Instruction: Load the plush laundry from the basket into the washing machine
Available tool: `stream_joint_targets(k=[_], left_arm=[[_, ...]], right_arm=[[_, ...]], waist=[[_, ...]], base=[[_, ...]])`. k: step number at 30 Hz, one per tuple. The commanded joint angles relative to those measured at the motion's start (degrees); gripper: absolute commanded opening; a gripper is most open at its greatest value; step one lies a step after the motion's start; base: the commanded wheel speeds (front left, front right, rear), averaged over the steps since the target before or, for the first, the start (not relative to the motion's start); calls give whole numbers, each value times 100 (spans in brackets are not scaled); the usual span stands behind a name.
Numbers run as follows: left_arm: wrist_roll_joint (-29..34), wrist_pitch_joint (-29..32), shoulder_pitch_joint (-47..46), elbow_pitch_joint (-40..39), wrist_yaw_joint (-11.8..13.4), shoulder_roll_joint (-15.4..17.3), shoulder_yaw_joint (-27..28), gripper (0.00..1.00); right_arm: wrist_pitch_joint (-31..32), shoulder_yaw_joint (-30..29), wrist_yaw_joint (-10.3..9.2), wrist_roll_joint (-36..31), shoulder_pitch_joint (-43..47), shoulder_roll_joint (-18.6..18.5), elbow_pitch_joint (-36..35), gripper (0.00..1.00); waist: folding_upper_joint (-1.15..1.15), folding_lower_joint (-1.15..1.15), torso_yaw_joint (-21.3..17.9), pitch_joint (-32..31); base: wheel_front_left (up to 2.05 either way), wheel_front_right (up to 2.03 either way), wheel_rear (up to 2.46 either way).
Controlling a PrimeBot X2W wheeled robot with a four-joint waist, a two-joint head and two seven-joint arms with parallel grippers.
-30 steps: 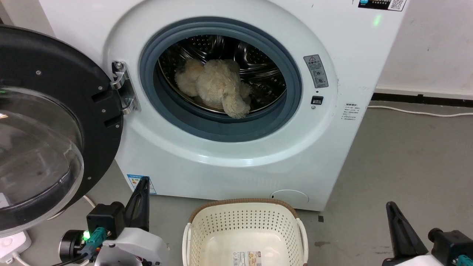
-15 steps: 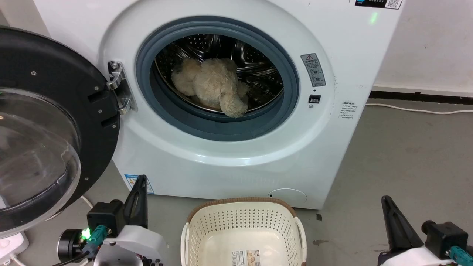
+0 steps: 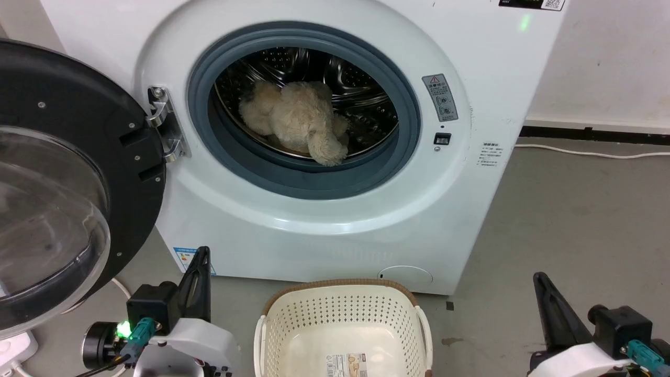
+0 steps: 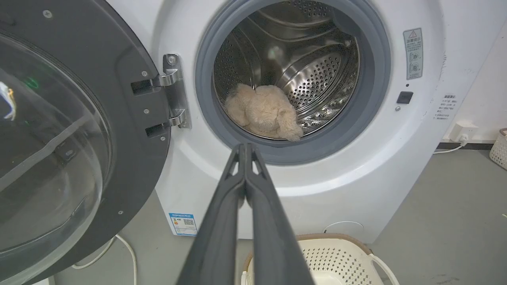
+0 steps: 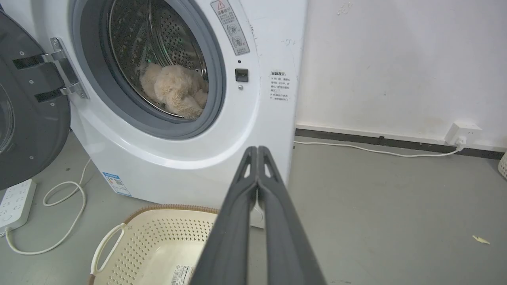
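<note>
Writing on the grey warning sticker (image 3: 440, 97) of the white front-loading washing machine (image 3: 335, 230) is unreadable. Fluffy cream-beige plush laundry (image 3: 298, 118) lies inside it; before it, left gripper (image 4: 245, 147) and right gripper (image 5: 257, 149) are closed, empty.

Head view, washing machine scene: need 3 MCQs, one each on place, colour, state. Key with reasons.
1. Where is the plush laundry relative to the washing machine?
A. on top of it
B. inside its drum
C. underneath it

2. The rim of the basket is:
A. brown
B. blue
C. black

3. The machine's door is:
A. shut
B. swung open
C. taken off

Key:
1 B: the cream fur lies on the perforated steel, behind the round opening.
2 A: a brown woven-look band tops the cream perforated walls.
3 B: it hangs from its hinge to the left in the head view, leaving the opening uncovered.
</note>
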Motion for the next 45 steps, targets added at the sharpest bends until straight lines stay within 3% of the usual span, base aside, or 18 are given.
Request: stream_joint_targets(k=[1, 38, 45], left_arm=[[96, 25, 121, -26, -48, -56, 82, 0], [1037, 297, 219, -62, -518, -692, 772, 0], [1039, 297, 219, -62, -519, -693, 773, 0]], right_arm=[[22, 25, 3, -50, -102, -7, 19, 0], [314, 213, 5, -448, -433, -10, 93, 0], [315, 214, 5, -449, -434, -10, 93, 0]], waist=[[0, 1, -5, 3], [0, 0, -125, 63], [0, 0, -126, 63]], base=[[0, 0, 0], [0, 0, 0], [0, 0, 0]])
